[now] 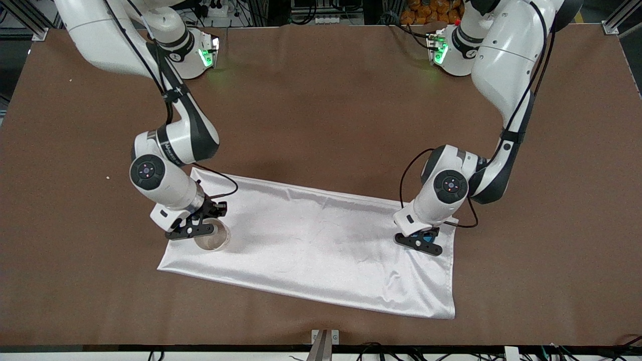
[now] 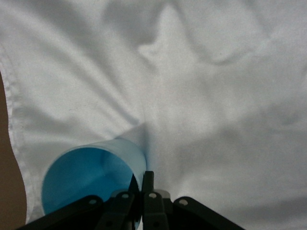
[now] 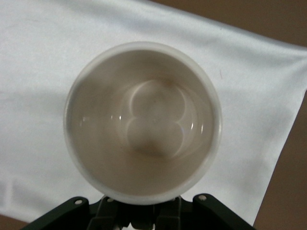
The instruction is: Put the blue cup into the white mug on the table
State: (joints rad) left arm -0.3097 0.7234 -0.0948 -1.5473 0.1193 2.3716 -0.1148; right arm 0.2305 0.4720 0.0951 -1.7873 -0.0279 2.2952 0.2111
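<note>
Front view: no readable writing anywhere I can see; there is small lettering on the right arm's forearm band, too small to read. Brown tabletop [image 1: 321, 100] carries a shiny white cloth [image 1: 321, 240] lying slantwise. My right tool [image 1: 198, 228] sits at the cloth's right-arm end, at the white mug [image 1: 213, 239], which is upright over the cloth, mouth open upward, partly hidden by the tool. My left tool [image 1: 420, 241] is low at the cloth's left-arm end; only a bit of the blue cup [image 1: 425, 239] shows between the black fingers, the rest covered by the wrist. The two are well apart, plain cloth between them, nothing standing in the way.

Left wrist view: left tool [image 2: 140, 191] has its fingers nearly together, pinching the wall of the blue cup [image 2: 86, 177] at the rim, so it's closed on the cup. Cup is on wrinkled white cloth [image 2: 216, 96] near the cloth's hem; brown tabletop [image 2: 5, 191] strip at the edge.

Right wrist view: white mug [image 3: 142, 122] fills the frame, cream inside, empty. Right tool [image 3: 141, 213] is right at the rim, fingers hidden under the mug; can't tell if it's gripping. Cloth [image 3: 38, 72] beneath, tabletop [image 3: 288, 182] past its corner.
</note>
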